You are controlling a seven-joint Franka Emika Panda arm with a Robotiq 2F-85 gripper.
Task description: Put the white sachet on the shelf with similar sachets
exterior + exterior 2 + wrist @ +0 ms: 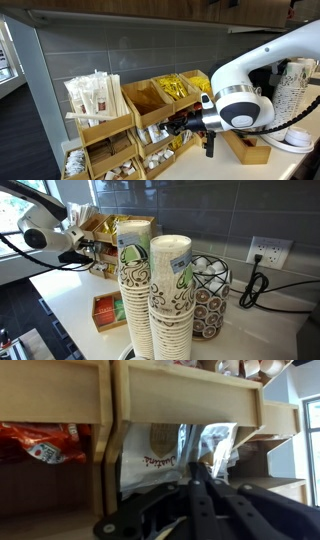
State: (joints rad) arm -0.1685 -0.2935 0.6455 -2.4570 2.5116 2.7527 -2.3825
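The shelf (108, 128), a light wooden rack of stepped slanted bins, stands against the grey tiled wall and also shows behind the arm (103, 222). Small white packets that may be the similar sachets (156, 134) lie in a middle bin; they are too small to be sure. My gripper (175, 124) is at the front of the rack's right bins. In the wrist view the gripper (198, 480) is shut, its dark fingers (212, 510) pressed together in front of a bin of silver-and-white pouches (155, 455). No white sachet shows between the fingers.
Long white-wrapped sticks (95, 95) and yellow packets (180, 88) fill the top bins. Red packets (40, 445) lie in the bin left of a wooden divider (106, 450). Two tall cup stacks (150, 290), a low wooden tray (105, 310) and a wire capsule holder (212, 295) stand on the counter.
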